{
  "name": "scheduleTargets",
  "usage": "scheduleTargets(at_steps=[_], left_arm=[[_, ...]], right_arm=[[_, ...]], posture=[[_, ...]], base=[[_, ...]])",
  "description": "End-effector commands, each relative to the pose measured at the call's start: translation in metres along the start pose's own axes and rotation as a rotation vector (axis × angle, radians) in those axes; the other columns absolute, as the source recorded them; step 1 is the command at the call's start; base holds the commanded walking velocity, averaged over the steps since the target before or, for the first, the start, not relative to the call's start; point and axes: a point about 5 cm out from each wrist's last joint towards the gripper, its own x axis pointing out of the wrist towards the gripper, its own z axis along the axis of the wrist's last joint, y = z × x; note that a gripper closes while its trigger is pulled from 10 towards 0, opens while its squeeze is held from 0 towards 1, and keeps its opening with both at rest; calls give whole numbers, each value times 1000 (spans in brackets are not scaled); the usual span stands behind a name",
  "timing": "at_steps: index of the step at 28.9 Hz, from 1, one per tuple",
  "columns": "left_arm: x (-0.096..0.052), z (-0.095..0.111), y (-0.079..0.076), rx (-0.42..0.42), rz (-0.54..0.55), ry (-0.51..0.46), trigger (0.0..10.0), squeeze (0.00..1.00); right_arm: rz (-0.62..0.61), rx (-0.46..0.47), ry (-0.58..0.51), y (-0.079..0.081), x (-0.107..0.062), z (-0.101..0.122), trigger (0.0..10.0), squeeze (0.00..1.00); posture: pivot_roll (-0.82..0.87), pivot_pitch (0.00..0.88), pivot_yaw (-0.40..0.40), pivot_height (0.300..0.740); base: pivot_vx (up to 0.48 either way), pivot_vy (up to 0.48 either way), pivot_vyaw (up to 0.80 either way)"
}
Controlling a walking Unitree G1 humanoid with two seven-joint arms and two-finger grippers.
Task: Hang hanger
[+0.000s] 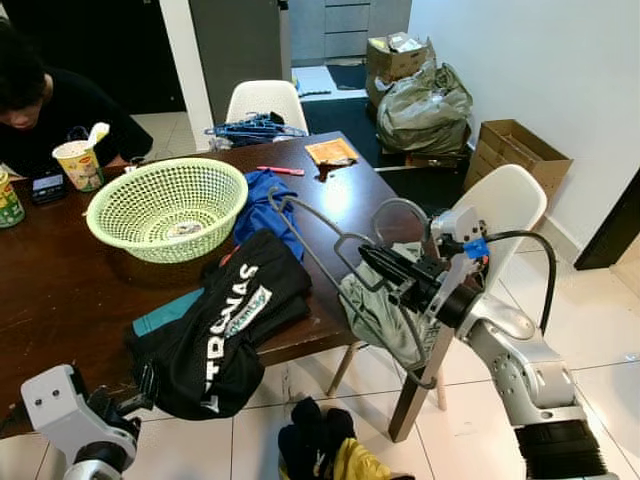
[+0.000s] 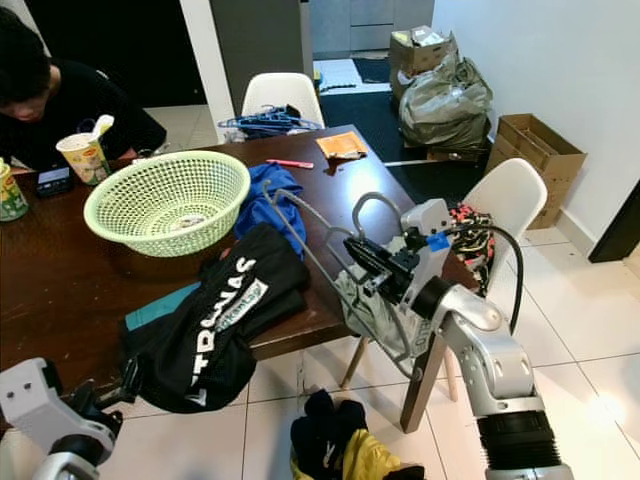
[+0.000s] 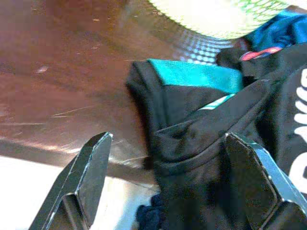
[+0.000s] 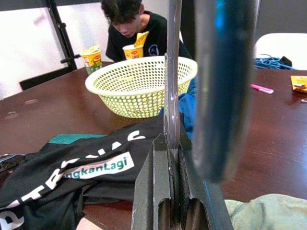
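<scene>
Left eye view has the right gripper (image 1: 375, 262) raised off the near right corner of the table (image 1: 60, 290), its jaws clamped on a grey wire hanger (image 1: 345, 275) whose frame slants out over the table edge, hook up beside the wrist. So the pickup looks done; what is left, as I judge it, is getting the black shirt onto the hanger. The black shirt (image 1: 225, 325) with white lettering lies draped over the near edge of the table, not on the hanger, with a green basket (image 1: 170, 205) beyond it and a person (image 1: 50, 105) seated at the far left.

Right wrist view adds the grip itself: the wire runs straight up from between the closed fingers (image 4: 153, 187), with the basket behind it. Left wrist view adds what the head cameras barely catch: the left gripper (image 3: 175, 167), low at the near left, has its jaws spread wide and empty, facing the shirt's hanging folds.
</scene>
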Motion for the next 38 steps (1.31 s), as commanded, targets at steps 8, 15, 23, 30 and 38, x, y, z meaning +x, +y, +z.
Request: scheduleTargets(at_steps=[8, 15, 23, 30, 38], left_arm=[[9, -13, 1, -11, -47, 62, 10000, 0], [7, -17, 1, -12, -39, 75, 10000, 0], [5, -15, 4, -2, -27, 53, 3529, 0], [5, -13, 7, 3, -12, 39, 0, 0], [4, -11, 10, 8, -4, 31, 0, 0]], right_arm=[[-11, -14, 2, -5, -2, 4, 10000, 0], [-17, -16, 4, -6, -4, 5, 10000, 0], [-14, -14, 4, -7, -3, 4, 10000, 0], [-11, -11, 2, -7, -1, 3, 10000, 0], [-10, -9, -3, -7, 0, 3, 10000, 0]], posture=[[8, 38, 14, 740], [6, 40, 14, 740], [15, 39, 9, 740], [21, 38, 9, 740], [27, 36, 12, 740]], base=[[0, 0, 0], [0, 0, 0], [0, 0, 0], [0, 0, 0], [0, 0, 0]])
